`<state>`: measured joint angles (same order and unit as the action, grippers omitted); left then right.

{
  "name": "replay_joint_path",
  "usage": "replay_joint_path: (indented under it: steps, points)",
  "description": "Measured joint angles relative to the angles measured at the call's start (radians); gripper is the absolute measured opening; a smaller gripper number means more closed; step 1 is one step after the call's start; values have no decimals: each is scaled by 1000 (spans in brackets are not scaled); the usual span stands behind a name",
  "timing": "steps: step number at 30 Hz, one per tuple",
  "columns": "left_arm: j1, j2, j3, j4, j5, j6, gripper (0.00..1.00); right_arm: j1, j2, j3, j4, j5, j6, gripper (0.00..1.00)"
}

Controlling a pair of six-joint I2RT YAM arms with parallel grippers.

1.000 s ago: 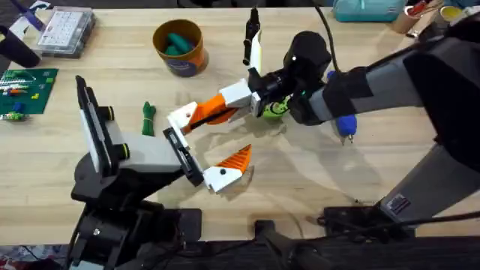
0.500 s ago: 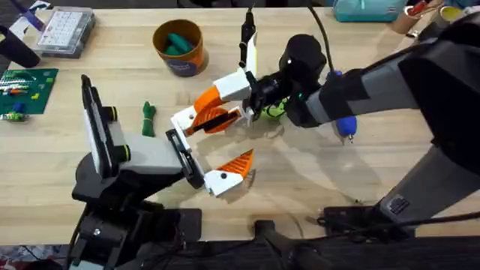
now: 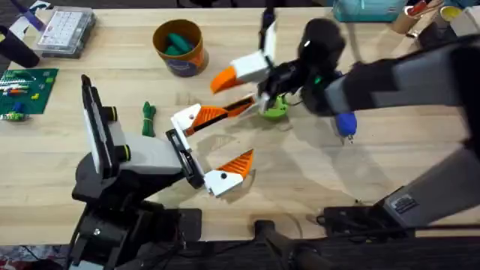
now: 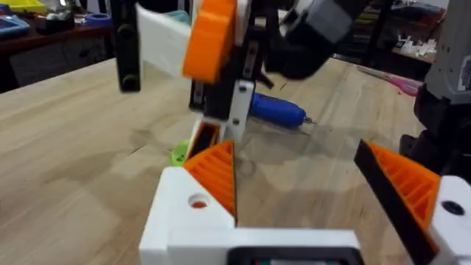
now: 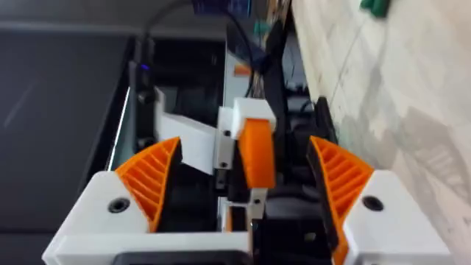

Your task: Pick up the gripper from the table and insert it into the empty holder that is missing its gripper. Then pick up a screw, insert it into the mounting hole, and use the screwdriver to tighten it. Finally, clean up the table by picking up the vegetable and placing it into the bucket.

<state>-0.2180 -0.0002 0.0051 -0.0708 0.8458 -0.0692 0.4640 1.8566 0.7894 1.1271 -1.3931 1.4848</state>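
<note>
A broad light wooden table (image 3: pixel 390 172) carries everything here. At its far left edge we see a clear parts box (image 3: pixel 66 31) and a green circuit board (image 3: pixel 26 86), both well apart from either claw.

Next comes the vegetable (image 3: pixel 148 118), lying flat on the wood just outside the left claw (image 3: pixel 234 135), on the side away from the right arm. Farther up the table from that claw stands the bucket (image 3: pixel 180 46), upright, with smoother teal pieces (image 3: pixel 178 43) inside.

The left claw is spread wide and grips nothing. Its upper finger is the holder (image 3: pixel 184 118), and the gripper (image 3: pixel 212 114) is set against it, ribbed face turned inward towards the twin orange finger (image 3: pixel 238 160) on the opposite white base. From the left wrist we see the same pair: the gripper (image 4: pixel 217 173) on the holder (image 4: pixel 184 217), whose round mounting hole (image 4: pixel 197 202) faces the camera.

The right claw (image 3: pixel 246 51) hovers just beyond and above the left claw's tips. In the right wrist view its two ribbed fingers (image 5: pixel 151 177) stand well apart, with an orange-and-white part between them that touches neither.

Under the right claw's wrist lies a lime-green disc (image 3: pixel 274 107). Farther right, beside the right forearm, the screwdriver (image 3: pixel 343 124) rests on the table, well clear of both claws; the left wrist shows it (image 4: pixel 276 110) lying flat beyond the right claw.
</note>
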Motion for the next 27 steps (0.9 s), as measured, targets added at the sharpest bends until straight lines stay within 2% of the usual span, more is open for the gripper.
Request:
replay_joint_path:
  steps: [3, 7, 12, 15, 19, 23, 27]
  points:
    - [0, 0, 0, 0, 0, 0, 991, -74, -89, 7, -247, -4, -125, 996]
    - [0, 0, 0, 0, 0, 0, 991, -195, -197, 33, -705, 16, -393, 995]
    - [0, 0, 0, 0, 1, 0, 991, -326, -290, 85, -1161, 97, -734, 995]
    - [0, 0, 0, 0, 2, 0, 991, -367, -339, 164, -1479, 213, -938, 995]
    - [0, 0, 0, 0, 3, 0, 991, -374, -374, 321, -1843, 436, -1179, 995]
    - [0, 0, 0, 0, 4, 0, 991, -363, -380, 491, -2069, 669, -1337, 995]
    - [0, 0, 0, 0, 4, 0, 991, -334, -379, 621, -2220, 902, -1421, 996]
